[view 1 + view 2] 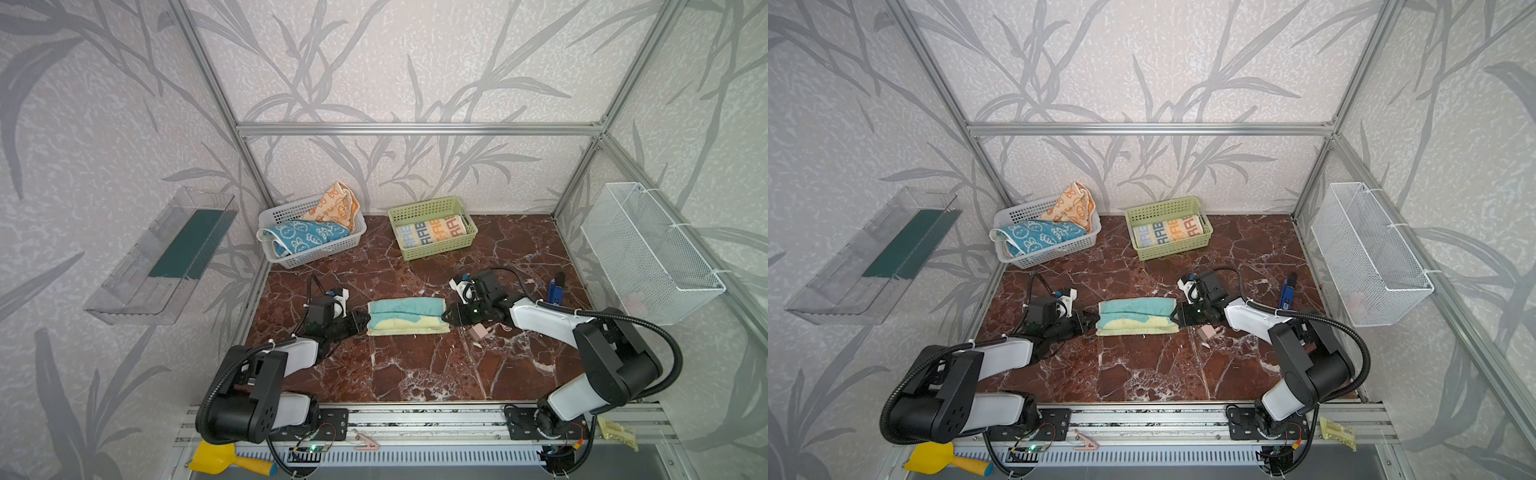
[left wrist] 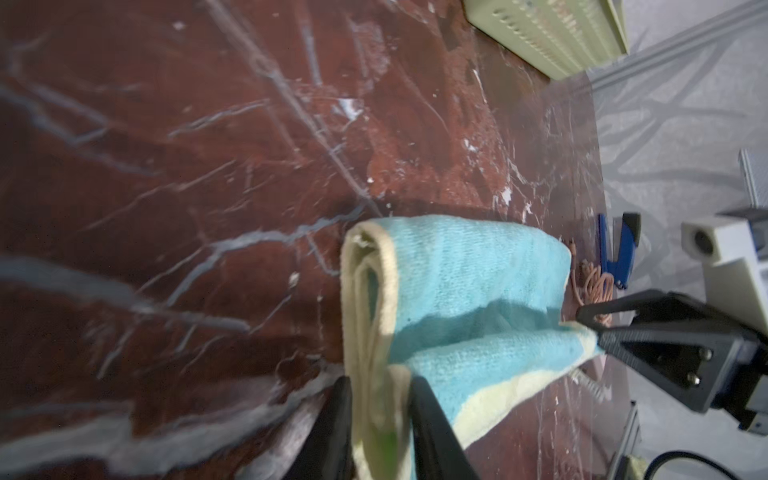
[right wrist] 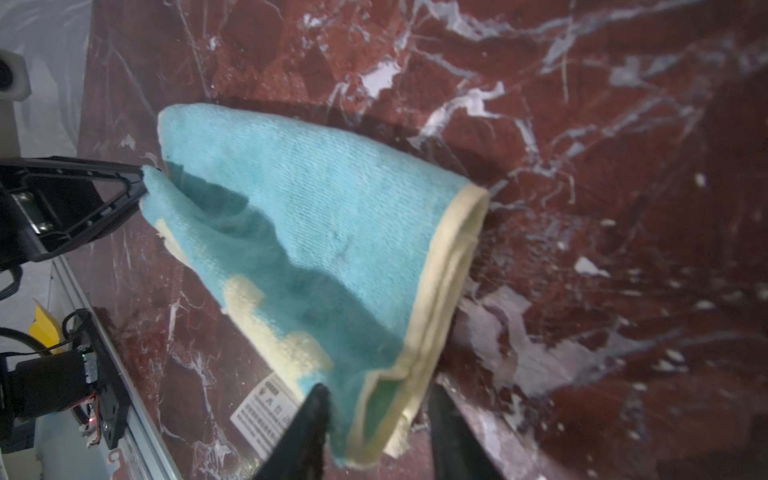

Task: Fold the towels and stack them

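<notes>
Towel (image 1: pixel 408 318) lies folded mid-tabletop (image 1: pixel 415 374); top flap isn't laid flat yet. Your right pincer (image 3: pixel 378 390) gapes loose round one end; left pincer (image 2: pixel 379 382) sits narrow on the other, grip impossible to tell. Back both out without dragging, then finish folding and stack.

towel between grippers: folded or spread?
Folded. The blue-and-yellow towel lies as a narrow strip on the table; both wrist views show stacked hem layers at its ends.
</notes>
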Available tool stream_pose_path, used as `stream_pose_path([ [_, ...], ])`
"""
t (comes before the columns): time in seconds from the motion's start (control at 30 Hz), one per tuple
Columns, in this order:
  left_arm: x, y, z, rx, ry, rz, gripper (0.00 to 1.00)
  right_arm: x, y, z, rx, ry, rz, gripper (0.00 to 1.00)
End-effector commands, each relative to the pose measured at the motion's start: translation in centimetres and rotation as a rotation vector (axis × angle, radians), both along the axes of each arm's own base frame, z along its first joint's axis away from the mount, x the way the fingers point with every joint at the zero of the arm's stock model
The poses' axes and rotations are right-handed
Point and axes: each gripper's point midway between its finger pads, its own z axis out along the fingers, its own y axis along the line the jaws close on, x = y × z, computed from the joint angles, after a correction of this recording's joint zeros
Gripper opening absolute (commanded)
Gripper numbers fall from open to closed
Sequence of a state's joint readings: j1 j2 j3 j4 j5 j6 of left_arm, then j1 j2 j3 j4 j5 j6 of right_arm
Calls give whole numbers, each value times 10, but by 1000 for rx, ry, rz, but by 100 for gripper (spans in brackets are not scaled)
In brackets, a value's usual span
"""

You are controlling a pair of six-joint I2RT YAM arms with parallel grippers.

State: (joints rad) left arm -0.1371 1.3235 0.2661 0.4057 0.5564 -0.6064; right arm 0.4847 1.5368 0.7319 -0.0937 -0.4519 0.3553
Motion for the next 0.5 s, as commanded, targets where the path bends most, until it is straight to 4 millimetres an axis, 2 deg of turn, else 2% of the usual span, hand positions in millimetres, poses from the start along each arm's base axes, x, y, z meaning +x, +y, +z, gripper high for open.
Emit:
stream_pose_path([
  [0.0, 5, 12, 15, 39, -53, 66, 34, -6, -2, 35, 28, -72, -5, 57],
  [0.13, 3, 24, 39, 113, -114, 91, 37, -6, -17, 51, -5, -138, -65, 62],
  [0.23, 6, 26, 58, 141, -165, 93, 37, 3, -27, 44, -63, -111, -132, 65],
  [0.33, 13, 18, 70, 150, -180, 61, 36, 12, -18, 32, -71, -29, -142, 65],
  [0.47, 17, -10, 62, 185, -126, -37, 36, 22, 0, 11, -102, 102, -121, 68],
])
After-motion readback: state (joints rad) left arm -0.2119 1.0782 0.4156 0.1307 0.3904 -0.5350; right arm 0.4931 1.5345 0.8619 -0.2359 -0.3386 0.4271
